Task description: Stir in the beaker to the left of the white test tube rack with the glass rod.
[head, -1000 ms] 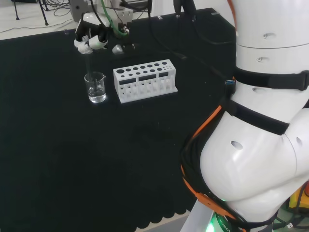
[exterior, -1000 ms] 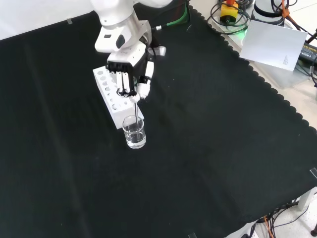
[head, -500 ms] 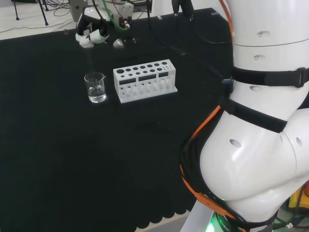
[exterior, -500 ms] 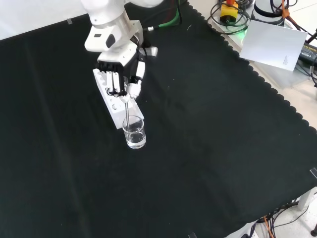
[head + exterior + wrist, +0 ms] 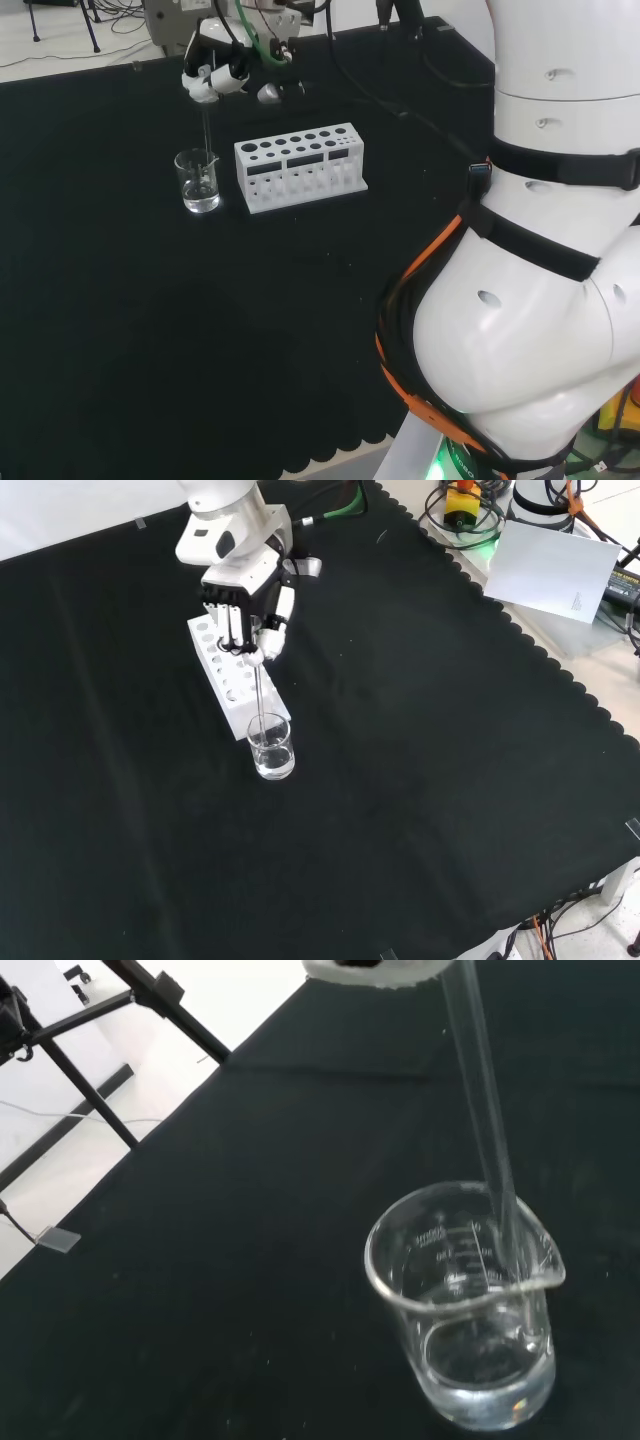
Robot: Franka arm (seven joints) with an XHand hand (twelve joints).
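A clear glass beaker (image 5: 198, 182) (image 5: 271, 750) (image 5: 467, 1305) with a little clear liquid stands on the black cloth, to the left of the white test tube rack (image 5: 300, 166) (image 5: 235, 680) in the head view. My hand (image 5: 218, 75) (image 5: 248, 605) hangs above the beaker and the rack's end, fingers curled round the top of a glass rod (image 5: 206, 128) (image 5: 261, 692) (image 5: 487, 1120). The rod slants down from the hand. Its lower end is inside the beaker, resting near the spout side of the rim.
Cables (image 5: 380, 90) lie on the cloth behind the rack in the head view. A sheet of paper (image 5: 555, 568) and coiled cables (image 5: 465, 515) sit beyond the scalloped cloth edge at the front view's upper right. A black stand's legs (image 5: 120, 1020) rise past the cloth edge.
My hand has shifted right in the head view, toward the rack end. The rod tilted with it, its tip staying in the beaker.
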